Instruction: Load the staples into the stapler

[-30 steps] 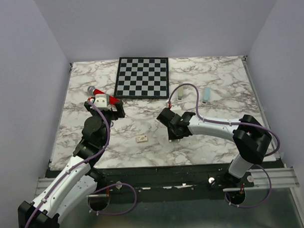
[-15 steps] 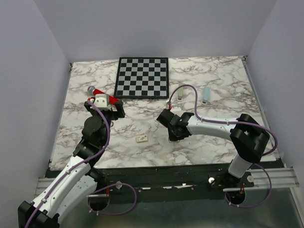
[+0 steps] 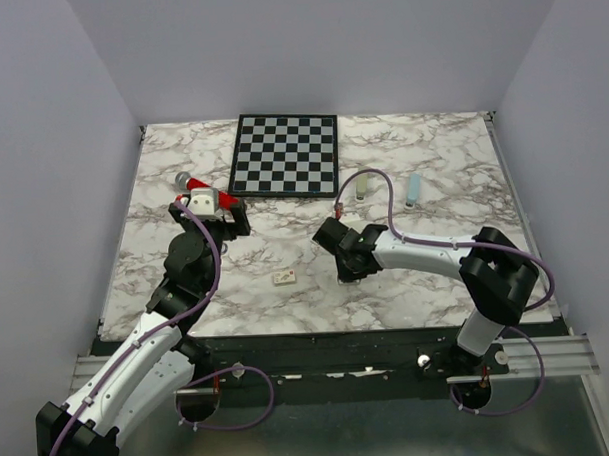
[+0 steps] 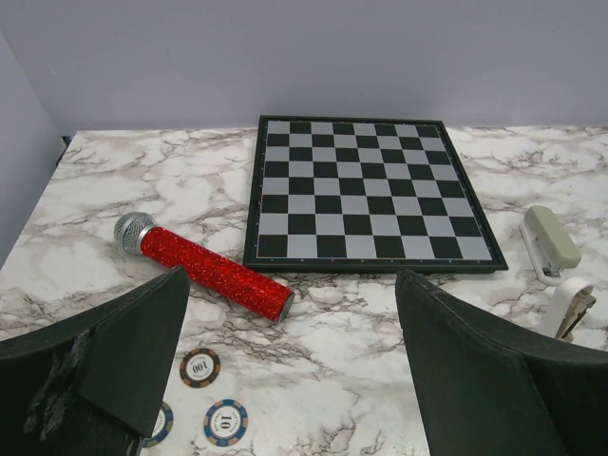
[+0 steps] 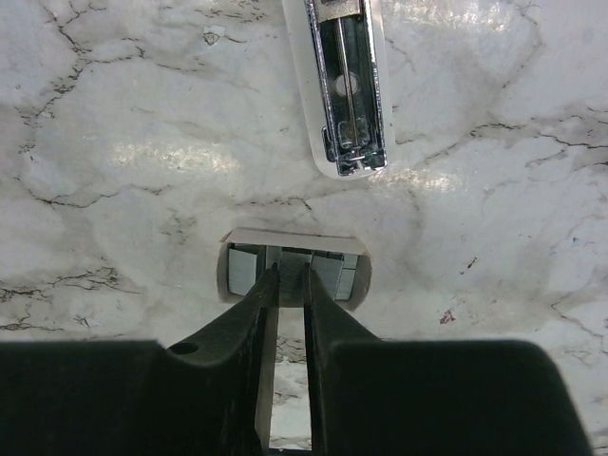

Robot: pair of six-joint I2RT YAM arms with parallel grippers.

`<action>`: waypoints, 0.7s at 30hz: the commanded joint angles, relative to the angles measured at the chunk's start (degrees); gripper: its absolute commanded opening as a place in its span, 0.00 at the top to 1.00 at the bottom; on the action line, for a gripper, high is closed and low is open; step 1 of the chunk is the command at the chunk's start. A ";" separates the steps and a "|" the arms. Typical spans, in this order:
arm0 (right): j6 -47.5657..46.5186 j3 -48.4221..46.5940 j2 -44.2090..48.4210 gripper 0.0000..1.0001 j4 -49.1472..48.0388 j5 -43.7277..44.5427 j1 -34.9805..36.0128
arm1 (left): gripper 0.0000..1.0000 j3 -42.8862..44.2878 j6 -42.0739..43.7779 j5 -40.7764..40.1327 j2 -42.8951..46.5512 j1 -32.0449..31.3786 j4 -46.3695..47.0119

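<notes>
grey-veined marble tabletop (image 3: 437, 283), boxed in by plain pale walls left, right and behind. chessboard (image 3: 285, 154) flat against the far edge; red microphone (image 4: 204, 266) and poker chips (image 4: 200, 367) toward the left side. widest open marble at the right side and along the near edge. left gripper (image 4: 290, 294) hovering, jaws wide apart. right gripper (image 5: 290, 275) low at mid-table, jaws nearly together, tips at the staples (image 5: 334, 274), just beside the opened stapler (image 5: 347, 85); pinched or not, cannot tell.
</notes>
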State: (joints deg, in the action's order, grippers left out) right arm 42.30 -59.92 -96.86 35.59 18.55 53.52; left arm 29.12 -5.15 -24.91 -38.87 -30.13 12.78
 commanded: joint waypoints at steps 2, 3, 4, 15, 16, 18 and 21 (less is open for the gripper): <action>-0.99 -1.43 -1.58 0.77 -1.67 -1.32 -0.17 | 0.03 -0.65 0.40 -0.41 0.47 -0.37 0.50; -1.26 -1.34 -1.58 0.77 -1.93 -1.49 -0.17 | 0.03 -0.65 0.40 -0.41 0.55 -0.37 0.58; -1.26 -1.34 -1.67 0.77 -2.02 -1.49 -0.17 | 0.03 -0.65 0.40 -0.41 0.47 -0.28 0.58; 0.67 -1.60 -2.90 0.73 0.70 0.35 -0.25 | 0.03 -0.74 0.49 -0.41 0.38 -0.28 0.58; 0.76 -1.52 -2.81 0.73 0.62 0.52 -0.25 | 0.03 -0.74 0.49 -0.41 0.38 -0.37 0.58; 0.85 -1.60 -2.90 0.73 0.53 0.61 -0.26 | 0.03 -0.82 0.49 -0.32 0.38 -0.28 0.67; 0.94 -2.04 -3.60 0.73 0.44 0.35 -0.34 | 0.03 -0.74 0.49 -0.32 0.38 -0.28 0.67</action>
State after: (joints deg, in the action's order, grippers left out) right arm 42.00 -60.77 -98.10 35.38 18.15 53.49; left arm 29.10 -5.15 -24.91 -38.87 -30.13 12.78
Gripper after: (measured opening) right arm 0.273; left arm 0.969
